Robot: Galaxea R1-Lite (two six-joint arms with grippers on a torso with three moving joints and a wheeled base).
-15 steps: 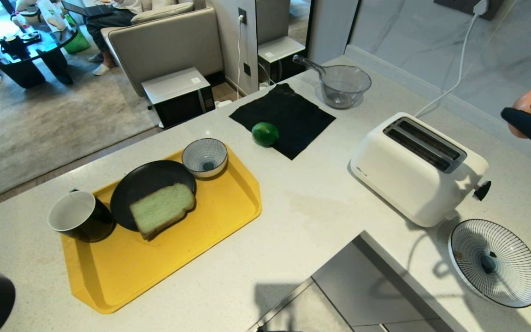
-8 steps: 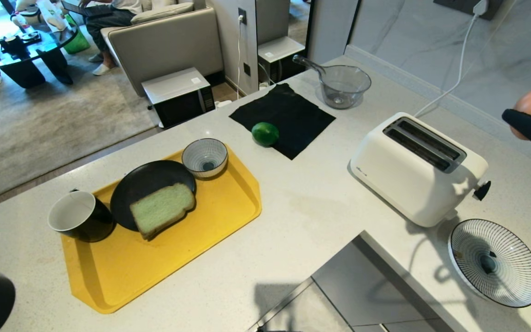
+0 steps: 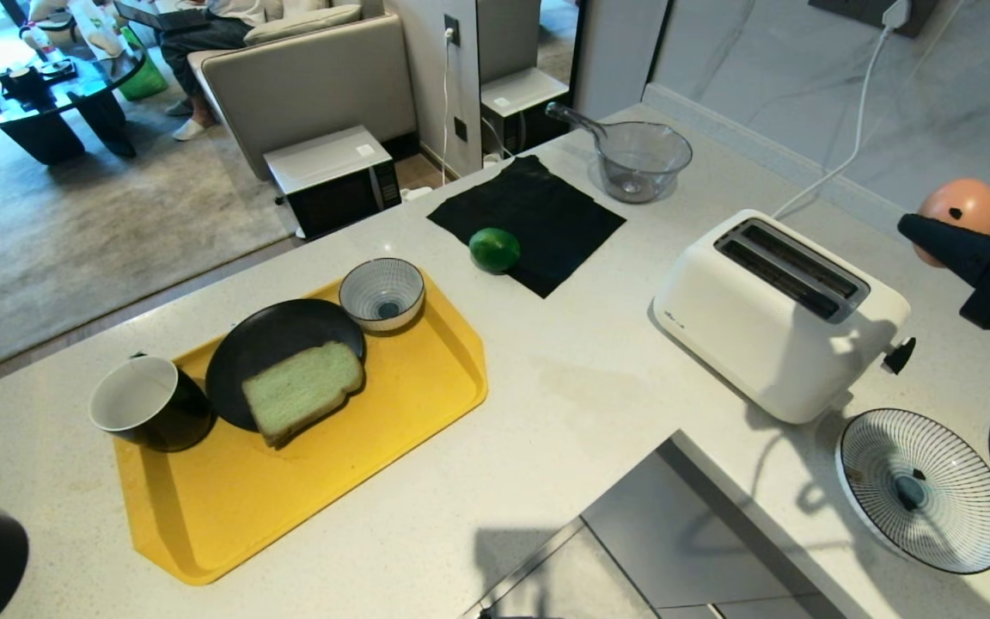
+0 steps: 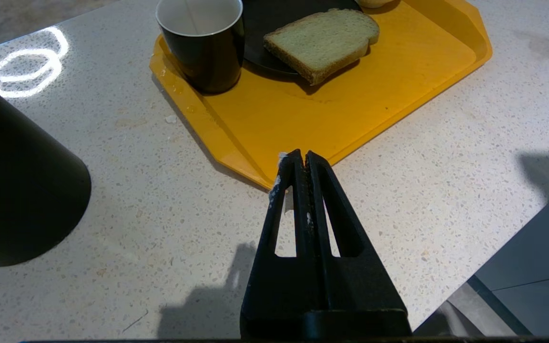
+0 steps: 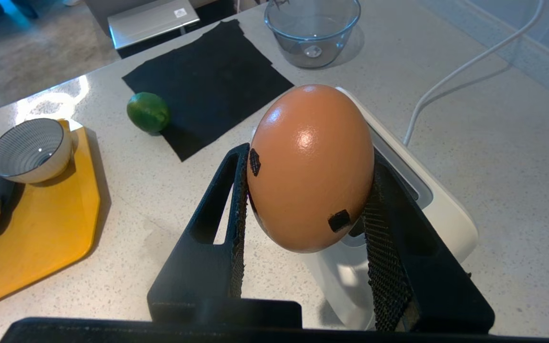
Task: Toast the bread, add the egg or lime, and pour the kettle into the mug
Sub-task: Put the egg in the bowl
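**Operator:** Take me across the head view, left to right. What does your next move turn on?

**Me:** At lower left the glossy black mug with a white inside point(image 3: 148, 415) stands on the yellow plastic tray point(image 3: 357, 464), and beside it the pale green slice of bread with a brown crust point(image 3: 302, 389) lies on a black plate point(image 3: 263, 344). Just past them the small blue-and-white striped bowl point(image 3: 381, 293) sits on the tray's far corner. My left claw point(image 4: 301, 159) is pressed shut and empty over the speckled desk point(image 3: 581, 387), near the tray's edge. The glossy green lime point(image 3: 494, 249) rests mid-frame at the edge of the black cloth point(image 3: 538, 219).

**Operator:** And the egg?

**Me:** My right claw point(image 5: 306, 190) holds the pinkish-orange egg with dark spots point(image 3: 959, 206) at the far right, long axis upright, beside the white two-slot toaster point(image 3: 779, 314). The tray things lie well off to its left, so I judge that the carry runs that way.

**Operator:** What differs from before?

**Me:** Claw and egg have shifted leftward in the frame; nothing else on the counter moved.
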